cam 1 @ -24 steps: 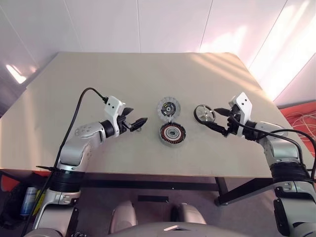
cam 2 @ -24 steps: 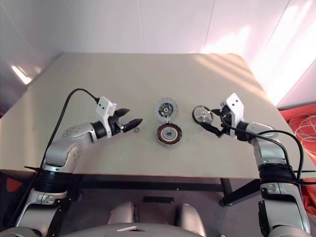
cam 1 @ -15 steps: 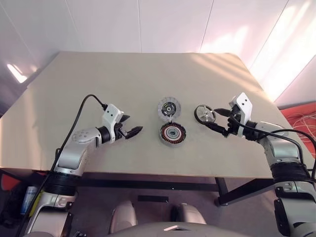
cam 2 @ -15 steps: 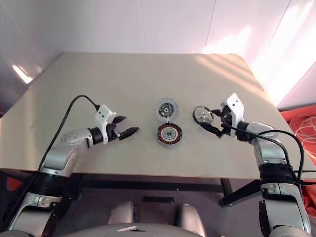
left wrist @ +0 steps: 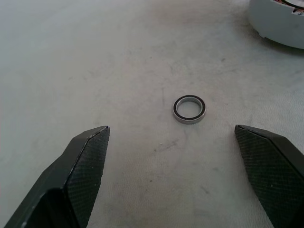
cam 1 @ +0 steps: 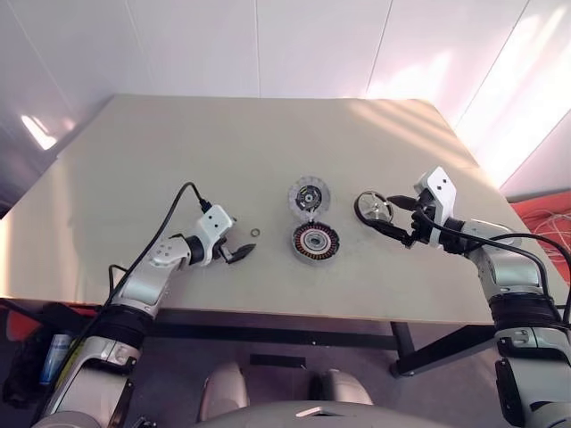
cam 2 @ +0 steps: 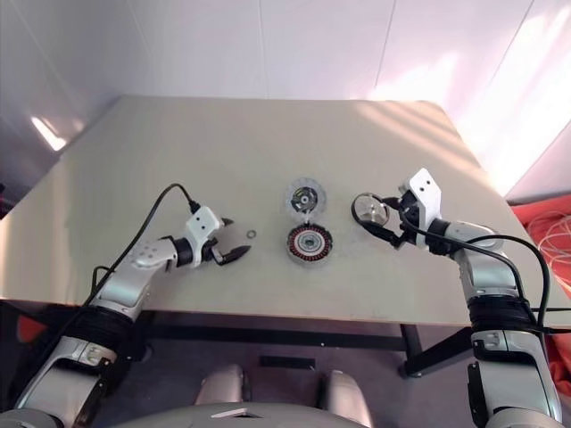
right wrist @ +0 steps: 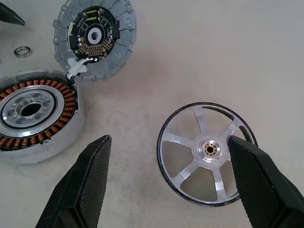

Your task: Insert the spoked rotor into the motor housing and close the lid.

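Note:
The spoked rotor (right wrist: 205, 153), a black-rimmed silver wheel, lies flat on the table right of centre (cam 1: 373, 208). My right gripper (cam 1: 393, 216) hovers at it, open, its fingers (right wrist: 259, 185) flanking the wheel without gripping. The motor housing (cam 1: 314, 241) sits at mid-table with its copper windings exposed (right wrist: 33, 114). Its ribbed grey lid (cam 1: 309, 194) lies flipped open just behind it, joined at the edge (right wrist: 95, 38). My left gripper (cam 1: 239, 254) stands open and empty, left of the housing near the table's front edge.
A small black-and-silver ring (left wrist: 189, 109) lies loose on the table just ahead of my left gripper's fingers (left wrist: 83, 161), left of the housing (cam 1: 256, 234). The beige table (cam 1: 178, 160) stretches bare to the left and back.
My left arm has come down beside the small ring, which stays on the table. The right arm and the rotor have not moved.

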### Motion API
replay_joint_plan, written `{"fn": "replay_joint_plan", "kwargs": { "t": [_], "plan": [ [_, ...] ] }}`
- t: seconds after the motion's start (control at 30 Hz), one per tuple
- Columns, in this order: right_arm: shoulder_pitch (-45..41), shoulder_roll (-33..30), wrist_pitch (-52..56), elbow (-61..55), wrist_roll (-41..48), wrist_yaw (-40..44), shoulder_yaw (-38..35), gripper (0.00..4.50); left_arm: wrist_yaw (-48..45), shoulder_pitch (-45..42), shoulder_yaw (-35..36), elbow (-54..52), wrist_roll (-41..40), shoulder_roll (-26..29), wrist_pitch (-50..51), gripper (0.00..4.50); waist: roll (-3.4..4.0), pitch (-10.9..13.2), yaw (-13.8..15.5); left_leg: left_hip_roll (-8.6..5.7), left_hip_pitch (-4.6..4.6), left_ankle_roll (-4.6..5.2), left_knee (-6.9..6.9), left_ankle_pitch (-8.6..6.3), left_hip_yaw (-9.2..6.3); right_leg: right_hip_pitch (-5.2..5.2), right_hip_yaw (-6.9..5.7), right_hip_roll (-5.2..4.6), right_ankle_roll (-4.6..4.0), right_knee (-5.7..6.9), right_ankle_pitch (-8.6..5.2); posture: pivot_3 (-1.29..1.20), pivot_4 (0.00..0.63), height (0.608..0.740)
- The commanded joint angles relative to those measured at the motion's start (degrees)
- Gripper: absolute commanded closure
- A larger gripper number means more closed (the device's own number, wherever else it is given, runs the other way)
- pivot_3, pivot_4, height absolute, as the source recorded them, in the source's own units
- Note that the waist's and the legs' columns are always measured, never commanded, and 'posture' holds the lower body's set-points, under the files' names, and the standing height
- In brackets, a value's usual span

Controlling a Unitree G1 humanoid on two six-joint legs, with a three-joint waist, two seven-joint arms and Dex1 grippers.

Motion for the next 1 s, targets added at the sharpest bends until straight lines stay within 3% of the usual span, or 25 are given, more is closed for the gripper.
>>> {"fn": "replay_joint_plan", "kwargs": {
  "t": [0.03, 0.6, 1.0],
  "plan": [
    [-0.02, -1.01, -0.44, -2.95, 0.99, -0.33, -1.13, 0.11, -2.31, 0.63, -0.74, 0.59, -1.05, -1.54, 0.89, 0.02, 0.01, -0.01, 0.00, -0.01, 0.02, 0.02, 0.00, 0.01, 0.00, 0.05, -0.05, -0.09, 0.03, 0.00, -0.02, 0.00, 0.000, 0.740],
    [-0.01, -1.39, -0.18, -3.11, 0.85, -0.15, -0.67, 0.11, -8.44, 3.73, 0.30, -3.26, -7.33, -4.97, 10.66, 0.02, 0.46, -0.30, 0.04, -0.52, -0.07, 0.59, -0.23, -0.17, -0.03, 0.15, -0.10, -0.65, 0.42, -0.25, -0.27, 0.00, 0.000, 0.740],
    [-0.25, -2.61, -0.13, -2.89, 0.89, 0.36, -0.87, 0.11, -5.91, 1.28, -0.24, -1.19, -2.85, -7.22, 7.09, 0.02, 0.51, -0.33, 0.20, -0.72, -0.03, 0.73, -0.24, -0.12, -0.04, 0.34, -0.25, -0.97, 0.48, -0.26, -0.31, 0.00, 0.000, 0.740]
  ]
}}
